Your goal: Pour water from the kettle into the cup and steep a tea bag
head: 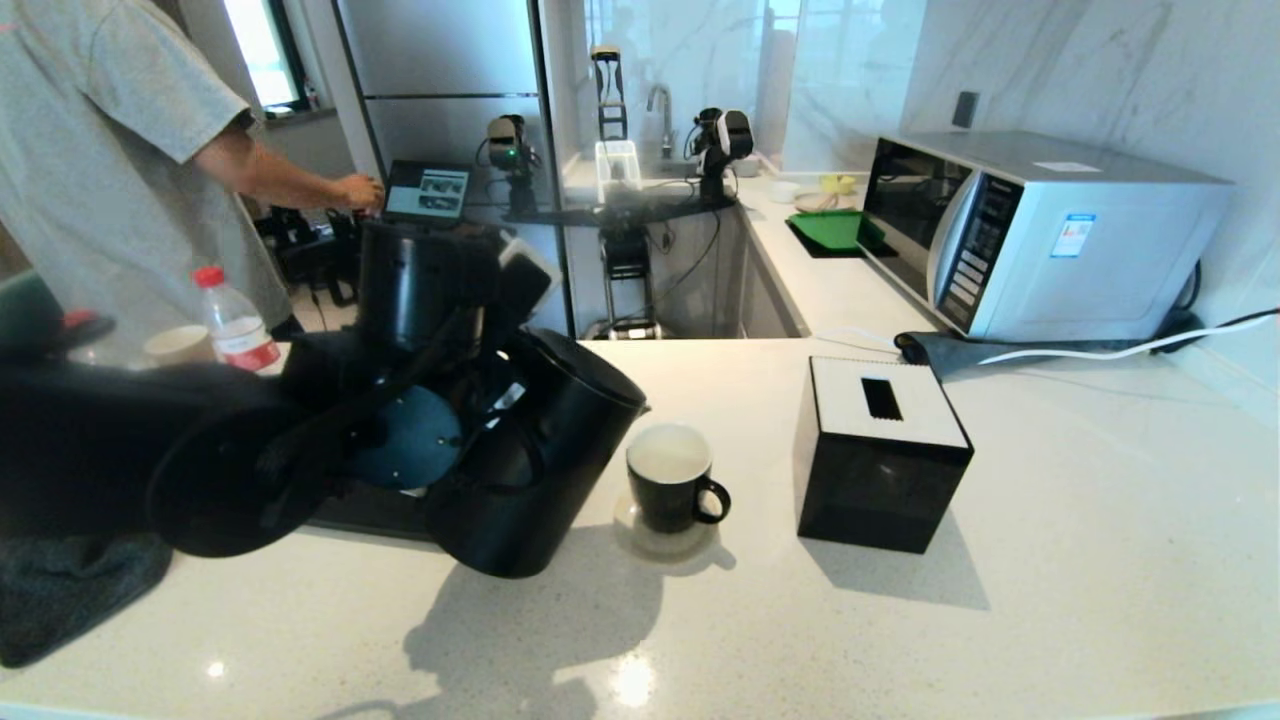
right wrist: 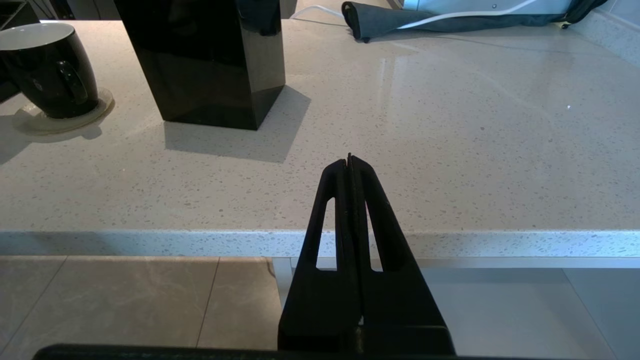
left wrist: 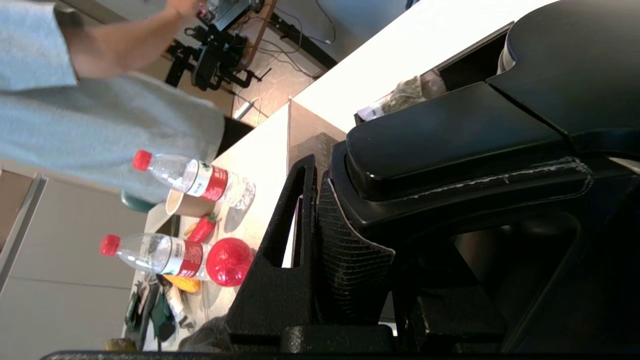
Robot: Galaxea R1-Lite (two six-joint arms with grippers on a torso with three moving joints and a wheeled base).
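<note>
The pale speckled bench [head: 1000,600] runs across the whole scene, with a silver microwave [head: 1040,235] at its back right by the wall and a dark cloth [head: 935,352] lying in front of it. A person in a grey shirt [head: 90,150] stands at the far left, reaching toward a small screen. Near the bench's middle, the kettle [head: 545,460] is lifted and tilted, its spout end leaning toward the cup and its base swung down to the left; the left pincer [left wrist: 320,220] is clenched on the kettle's handle, one textured finger [left wrist: 350,250] pressed against the handle's side. To the right of the cup stands a black tissue box [head: 880,455] with a white slotted top. The cup [head: 670,480] sits upright on a round pale coaster [head: 665,540], just beside the kettle's spout and apart from the box; its white inside shows, though whether it holds water cannot be told. Two clear bottles with red caps [left wrist: 192,177] stand behind the left arm. The right pincer [right wrist: 349,162] hangs idle at the bench's near edge, fingers pressed together on nothing.
</note>
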